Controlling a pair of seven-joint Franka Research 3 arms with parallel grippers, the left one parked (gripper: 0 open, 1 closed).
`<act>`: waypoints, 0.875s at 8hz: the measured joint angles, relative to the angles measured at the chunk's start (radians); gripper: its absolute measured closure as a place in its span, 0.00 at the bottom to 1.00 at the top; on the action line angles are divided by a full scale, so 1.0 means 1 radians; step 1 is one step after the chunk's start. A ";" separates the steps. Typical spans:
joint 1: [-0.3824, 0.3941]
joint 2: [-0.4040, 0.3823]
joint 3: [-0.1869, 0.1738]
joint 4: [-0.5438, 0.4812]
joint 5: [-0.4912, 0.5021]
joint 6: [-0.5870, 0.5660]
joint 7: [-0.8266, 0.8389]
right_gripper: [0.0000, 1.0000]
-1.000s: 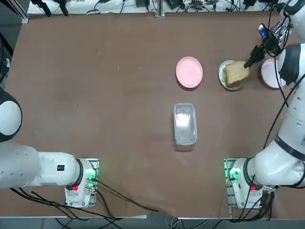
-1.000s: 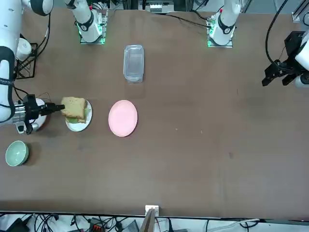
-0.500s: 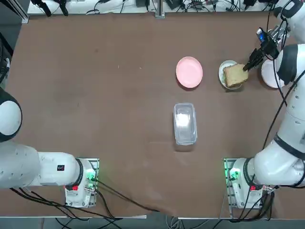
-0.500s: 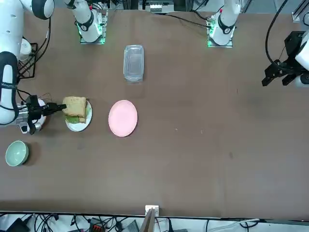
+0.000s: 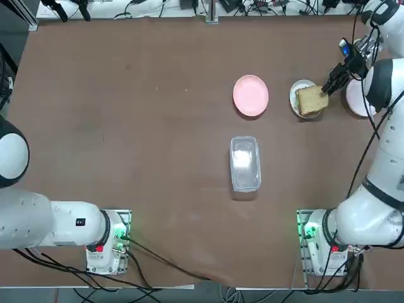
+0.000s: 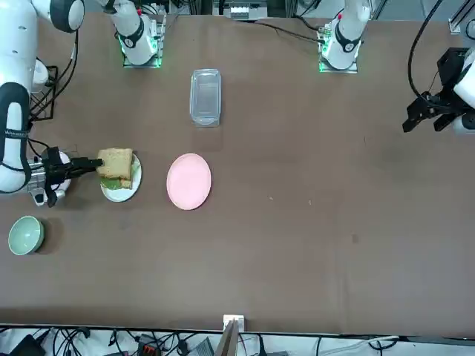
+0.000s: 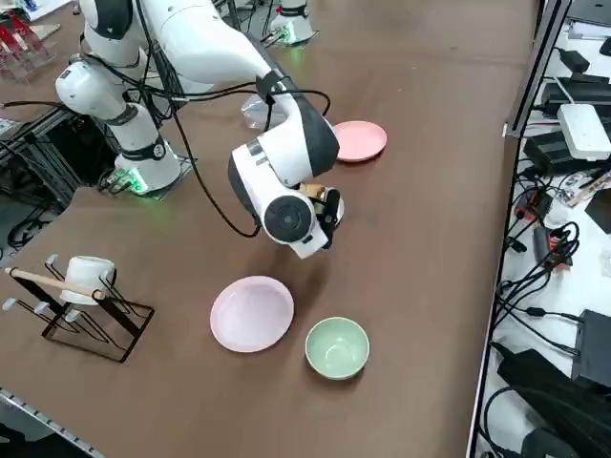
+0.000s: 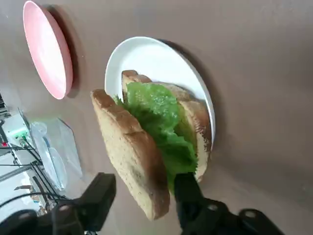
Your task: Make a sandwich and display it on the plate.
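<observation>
No lettering, label, brand, number or sign can be read anywhere in these views, not on the arms, the dishes or the tabletop (image 5: 126, 126).
</observation>
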 joint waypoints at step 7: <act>-0.018 -0.012 -0.051 0.235 -0.032 -0.067 0.002 0.01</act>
